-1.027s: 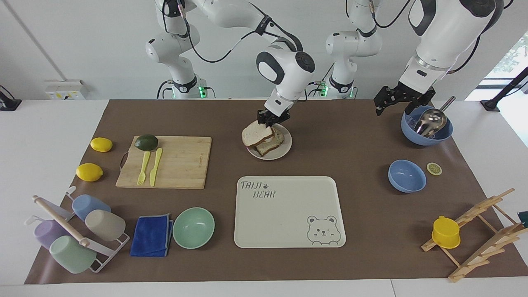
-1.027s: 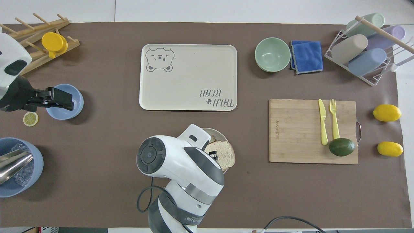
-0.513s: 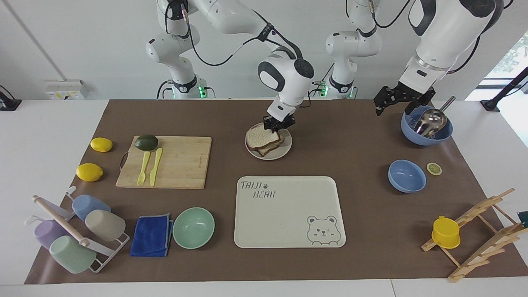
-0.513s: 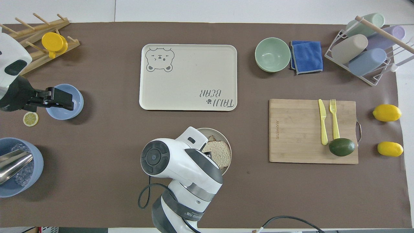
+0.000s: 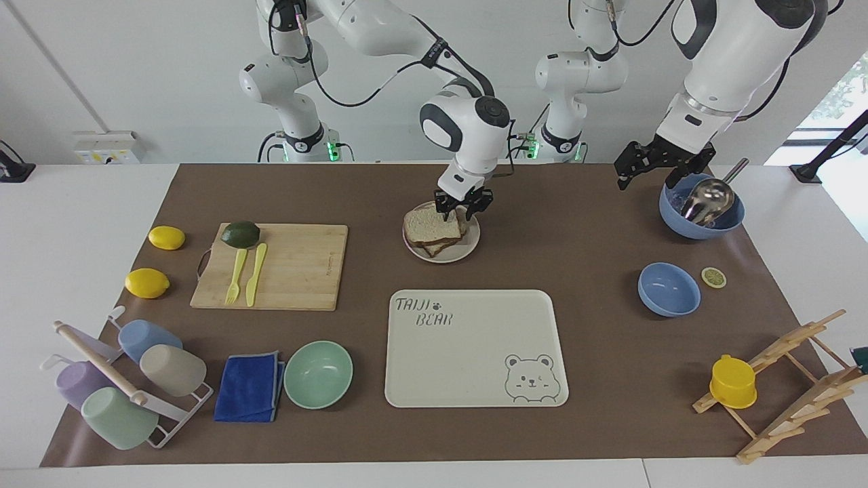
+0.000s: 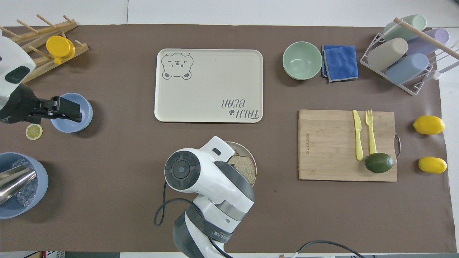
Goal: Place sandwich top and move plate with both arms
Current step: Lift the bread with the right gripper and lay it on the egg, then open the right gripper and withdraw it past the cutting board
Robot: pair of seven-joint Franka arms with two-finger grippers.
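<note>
The sandwich top [image 5: 427, 224] lies flat on the other bread on the plate [image 5: 456, 255]. The plate stands mid-table, nearer to the robots than the tray. My right gripper [image 5: 462, 211] is open just above the slice's edge on the robots' side, holding nothing. In the overhead view my right arm hides that gripper and most of the plate [image 6: 252, 154]; only part of the slice [image 6: 248, 167] shows. My left gripper [image 5: 624, 175] hangs in the air near the small blue bowl and waits. In the overhead view it [image 6: 76, 113] covers part of the small blue bowl.
The bear tray [image 5: 475, 352] lies farther from the robots than the plate. A cutting board [image 5: 298, 268] with avocado, fork and knife is toward the right arm's end. A large blue bowl with a ladle [image 5: 702, 210], a small blue bowl [image 5: 668, 289] and a lemon slice [image 5: 713, 276] are toward the left arm's end.
My right gripper lowered the tilted sandwich top flat onto the bread on the plate, then opened and let it go. The left arm has not moved.
</note>
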